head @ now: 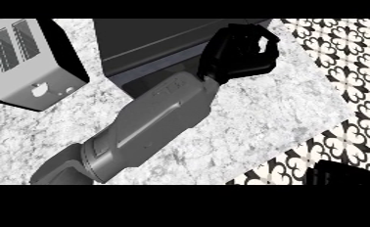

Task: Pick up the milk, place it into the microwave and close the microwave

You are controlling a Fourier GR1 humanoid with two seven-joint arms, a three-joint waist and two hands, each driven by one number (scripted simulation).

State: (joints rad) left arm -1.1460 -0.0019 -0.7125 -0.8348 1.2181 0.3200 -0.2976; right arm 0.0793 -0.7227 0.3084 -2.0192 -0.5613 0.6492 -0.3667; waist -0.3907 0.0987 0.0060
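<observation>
Speckled white-and-grey stone counter (274, 108) fills the head view, with a black-and-white patterned tile floor (339, 50) beyond its right edge. At the upper middle stands the dark box-shaped microwave (155, 37), and to its left, apart from it, a silver metal toaster (33, 67) with slots in its top. One grey forearm (145, 123) crosses from the lower left up to the microwave's right front corner, ending in a black hand (242, 55) whose fingers are curled into a ring; a pale patch shows inside the curl, but whether that is the milk cannot be told. Which arm this is cannot be told either. Another dark shape (339, 174) sits at the lower right edge.
</observation>
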